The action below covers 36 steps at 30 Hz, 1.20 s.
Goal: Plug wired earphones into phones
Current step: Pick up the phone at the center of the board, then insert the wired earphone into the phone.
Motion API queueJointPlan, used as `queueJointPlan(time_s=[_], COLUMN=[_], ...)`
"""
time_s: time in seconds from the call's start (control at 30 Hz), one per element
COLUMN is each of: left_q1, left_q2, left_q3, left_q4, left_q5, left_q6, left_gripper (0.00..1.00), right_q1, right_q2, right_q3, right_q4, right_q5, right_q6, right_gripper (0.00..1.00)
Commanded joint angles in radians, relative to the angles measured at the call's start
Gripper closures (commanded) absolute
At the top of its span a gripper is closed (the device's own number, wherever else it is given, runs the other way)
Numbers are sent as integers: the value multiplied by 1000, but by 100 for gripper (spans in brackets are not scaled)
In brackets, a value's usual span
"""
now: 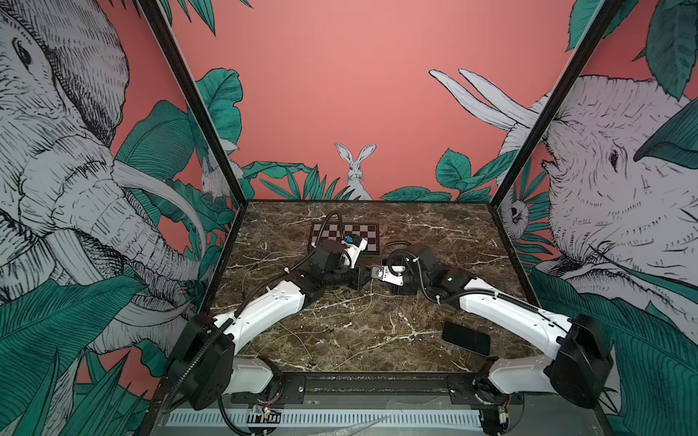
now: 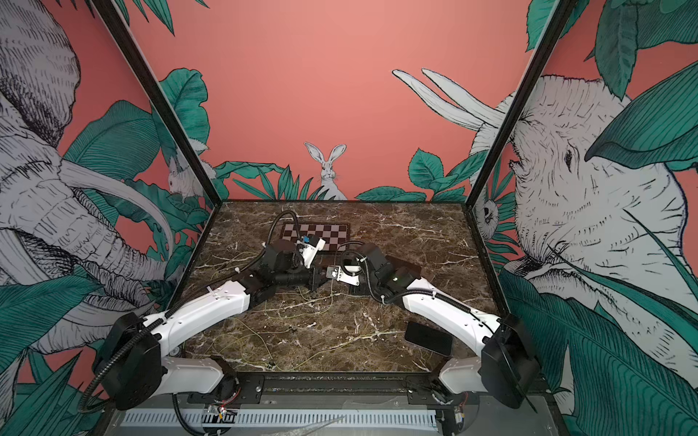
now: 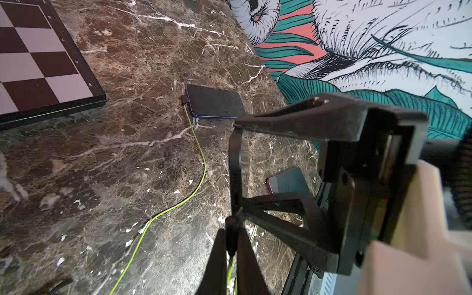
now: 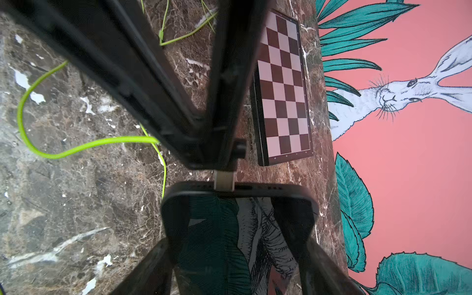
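My right gripper [image 4: 238,242] is shut on a black phone [image 4: 237,224], one jaw on each long side, with the phone's end edge facing the left arm. My left gripper [image 3: 233,228] is shut on a dark earphone plug [image 3: 232,237] with its yellow-green cord [image 3: 229,268] trailing back. The plug's pale tip [image 4: 224,181] touches the held phone's end edge beside the oval port [image 4: 244,188]. A second phone [image 3: 214,102] lies flat with a yellow-green cord [image 3: 201,158] plugged in. A third phone [image 1: 466,338] lies at the near right.
A checkerboard plate [image 1: 362,236] lies at the back of the marble table [image 1: 434,234], behind both wrists. Loose yellow-green cords [image 1: 340,302] sprawl over the middle and near left. Printed walls close the back and both sides.
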State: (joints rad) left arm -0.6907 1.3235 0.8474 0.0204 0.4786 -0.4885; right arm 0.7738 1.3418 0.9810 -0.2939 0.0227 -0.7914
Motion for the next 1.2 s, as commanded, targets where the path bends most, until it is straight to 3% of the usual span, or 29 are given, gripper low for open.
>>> queueJointPlan(time_s=[0.0,0.4,0.77,1.17], left_q1=[-3,-3,-3,-4], left_q2=[-18,-18,-65,-62], left_q3=[-2,-1,-11,-17], left_q4=[-5,-5,-19,-8], left_q5=[-6,-9,-76,-76], left_q6=[7,4,36,34], left_gripper=[100,100,100,100], right_q1=[13,30,31,30], right_q2=[4,5,24,0], right_q3=[34,48,42,42], right_q4=[64,73,55,64], right_q5=[6,2,84,44], right_q6=[4,18,14,30], right_gripper=[36,36,37,37])
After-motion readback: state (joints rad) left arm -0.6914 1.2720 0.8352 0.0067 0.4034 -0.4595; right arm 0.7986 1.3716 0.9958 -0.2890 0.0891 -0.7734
